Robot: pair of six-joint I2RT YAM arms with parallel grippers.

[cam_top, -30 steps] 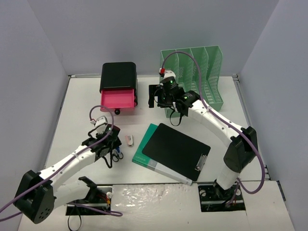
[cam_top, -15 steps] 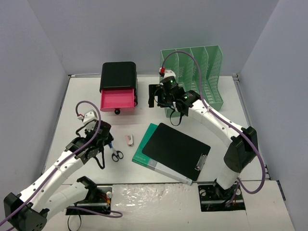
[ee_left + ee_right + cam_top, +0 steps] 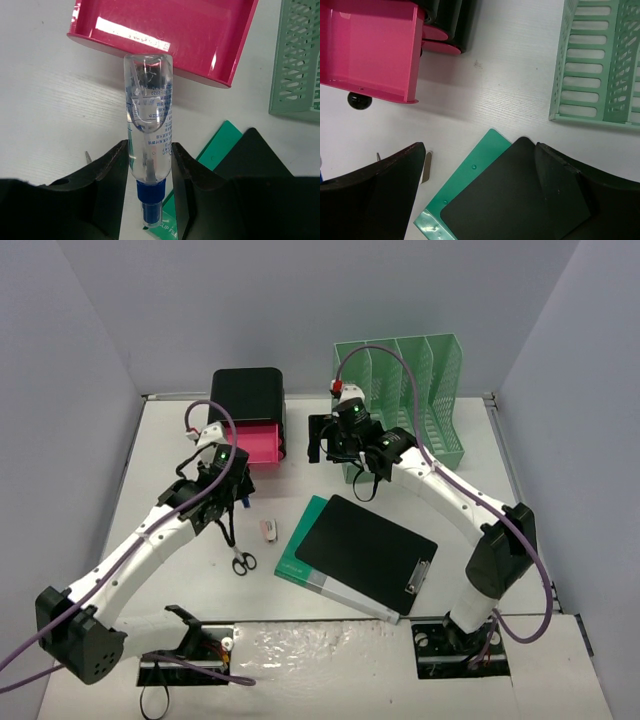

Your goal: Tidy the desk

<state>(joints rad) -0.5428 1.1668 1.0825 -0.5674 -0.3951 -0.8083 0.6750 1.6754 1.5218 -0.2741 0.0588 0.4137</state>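
Crowded through the middle of the desk [image 3: 150, 465], open along left and right edges.
Blocked at upper centre by pink drawer [image 3: 262, 445], file rack [image 3: 420, 390] and right arm [image 3: 440, 490]; at lower centre by clipboard [image 3: 365, 552] and scissors [image 3: 243, 562].

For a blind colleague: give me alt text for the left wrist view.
The left gripper clamps a clear bottle with a blue cap, its rounded end pointing at the open pink drawer. Below is the white desk, with a green folder corner and a green file rack at right.
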